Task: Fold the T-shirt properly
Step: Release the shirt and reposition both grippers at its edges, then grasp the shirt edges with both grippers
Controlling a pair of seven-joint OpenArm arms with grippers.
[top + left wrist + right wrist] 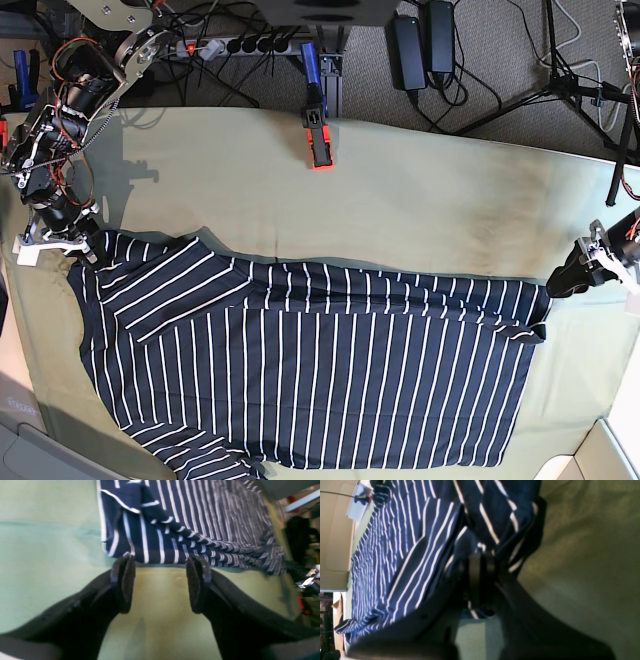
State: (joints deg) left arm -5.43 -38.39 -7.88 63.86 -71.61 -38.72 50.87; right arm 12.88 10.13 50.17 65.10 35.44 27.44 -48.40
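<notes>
- The T-shirt lies flat on the green worktop, long axis running between the two arms.
- Right pincer pinches its sleeve-end corner.
- Left pincer hangs spread beside the opposite edge.

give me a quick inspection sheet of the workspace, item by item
surface: pale green tablecloth covers the table, lightly creased, bare at the back
job's things: T-shirt lies spread across the front half, striped, with a fold running along its top edge
clutter: orange and black clamp at the table's back edge
grippers: left gripper open, fingers apart at the shirt's edge, nothing between them; right gripper shut on the T-shirt, cloth bunched around its tip
cables: black leads and a power strip on the floor behind the table; red and black wires on the right arm
surroundings: grey carpet, power bricks, tripod legs at the back right
</notes>
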